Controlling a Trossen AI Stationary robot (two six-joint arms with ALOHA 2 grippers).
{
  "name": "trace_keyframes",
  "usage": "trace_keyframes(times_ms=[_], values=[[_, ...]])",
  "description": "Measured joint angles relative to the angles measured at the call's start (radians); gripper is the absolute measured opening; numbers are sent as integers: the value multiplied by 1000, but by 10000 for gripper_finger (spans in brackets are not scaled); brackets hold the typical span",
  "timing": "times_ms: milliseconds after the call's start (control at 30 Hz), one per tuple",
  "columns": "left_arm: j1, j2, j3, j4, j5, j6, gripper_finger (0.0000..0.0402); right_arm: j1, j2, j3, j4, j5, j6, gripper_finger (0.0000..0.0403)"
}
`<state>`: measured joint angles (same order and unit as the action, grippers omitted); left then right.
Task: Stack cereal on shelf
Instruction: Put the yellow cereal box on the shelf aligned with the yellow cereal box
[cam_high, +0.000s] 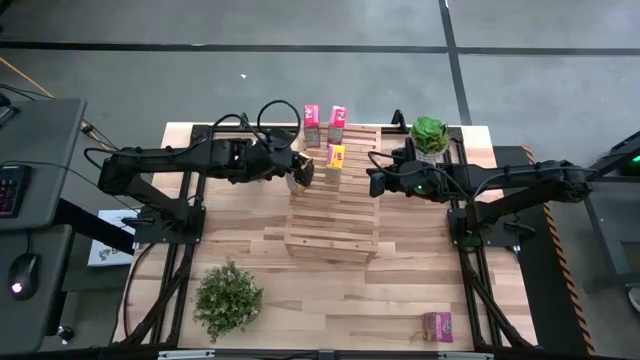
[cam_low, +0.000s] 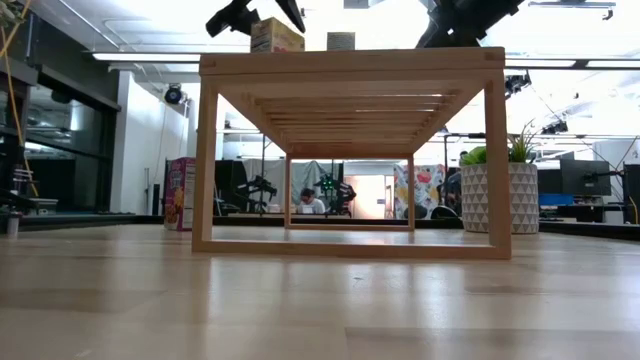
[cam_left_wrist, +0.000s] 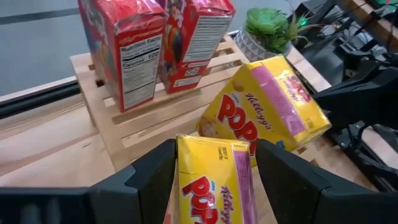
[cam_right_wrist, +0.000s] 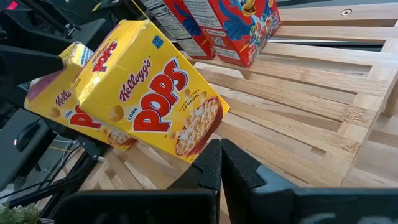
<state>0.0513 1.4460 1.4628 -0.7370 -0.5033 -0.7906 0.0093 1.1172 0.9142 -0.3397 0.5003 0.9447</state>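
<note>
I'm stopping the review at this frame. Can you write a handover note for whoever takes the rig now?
Left gripper: at the shelf, jaws open around a yellow box.
Right gripper: shut, empty, at the lower edge of the second yellow box, which stands upright on the slats.
Done: two red boxes stand upright on the shelf's back tier.
Left: settle both yellow boxes, then fetch the pink box lying on the table near the front right corner.
</note>
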Motion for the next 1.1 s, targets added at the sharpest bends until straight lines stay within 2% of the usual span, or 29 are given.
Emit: trace_keyframes(times_ms=[633, 767, 933, 1100], values=[[9, -34, 0, 63, -7, 76, 213, 0, 0, 0, -1, 0, 20, 0], [11, -47, -2, 62, -7, 130, 213, 0, 0, 0, -1, -1, 20, 0], [25, -158, -1, 117, -20, 280, 213, 0, 0, 0, -3, -2, 20, 0], [26, -302, -1, 42, -142, 402, 202, 0, 0, 0, -11, -3, 21, 0]])
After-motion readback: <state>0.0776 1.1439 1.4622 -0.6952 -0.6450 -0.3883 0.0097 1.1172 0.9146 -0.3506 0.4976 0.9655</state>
